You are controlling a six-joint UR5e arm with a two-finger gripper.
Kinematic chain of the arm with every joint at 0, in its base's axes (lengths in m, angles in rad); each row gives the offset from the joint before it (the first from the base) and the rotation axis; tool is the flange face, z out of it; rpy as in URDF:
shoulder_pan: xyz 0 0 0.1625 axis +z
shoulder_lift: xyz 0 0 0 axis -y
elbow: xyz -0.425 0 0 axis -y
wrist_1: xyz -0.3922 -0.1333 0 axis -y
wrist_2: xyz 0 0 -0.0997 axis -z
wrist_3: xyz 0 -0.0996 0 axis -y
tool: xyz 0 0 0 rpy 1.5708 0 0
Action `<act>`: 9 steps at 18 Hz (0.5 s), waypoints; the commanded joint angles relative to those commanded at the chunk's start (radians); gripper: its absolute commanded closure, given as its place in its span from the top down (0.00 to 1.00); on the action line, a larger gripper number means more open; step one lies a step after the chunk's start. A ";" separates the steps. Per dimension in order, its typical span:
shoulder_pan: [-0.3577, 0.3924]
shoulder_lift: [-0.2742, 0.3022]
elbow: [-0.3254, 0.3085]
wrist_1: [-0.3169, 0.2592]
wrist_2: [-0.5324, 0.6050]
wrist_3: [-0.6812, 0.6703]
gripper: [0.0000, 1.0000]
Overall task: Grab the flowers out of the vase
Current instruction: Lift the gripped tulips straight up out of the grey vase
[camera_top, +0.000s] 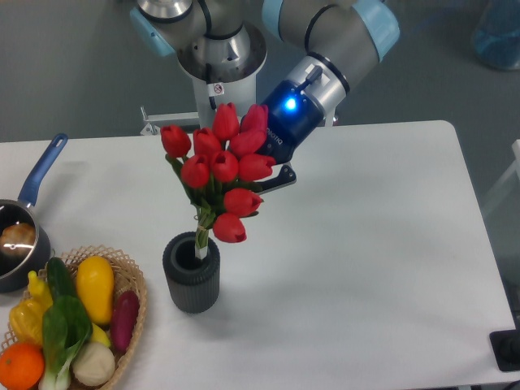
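My gripper (272, 166) sits behind the flowers (221, 166), its fingers largely hidden by the buds. The blooms lean over the vase (192, 274), blocking approach from above. A basket (134, 313) of vegetables crowds the vase's left; a pan (20, 236) lies farther left. The table (374, 268) right of the vase lies open.
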 joint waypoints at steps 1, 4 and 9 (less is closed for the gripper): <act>0.002 0.005 -0.002 0.000 0.000 -0.002 0.33; 0.002 0.008 -0.002 0.000 0.000 -0.005 0.33; 0.005 0.008 -0.002 0.002 -0.026 -0.025 0.33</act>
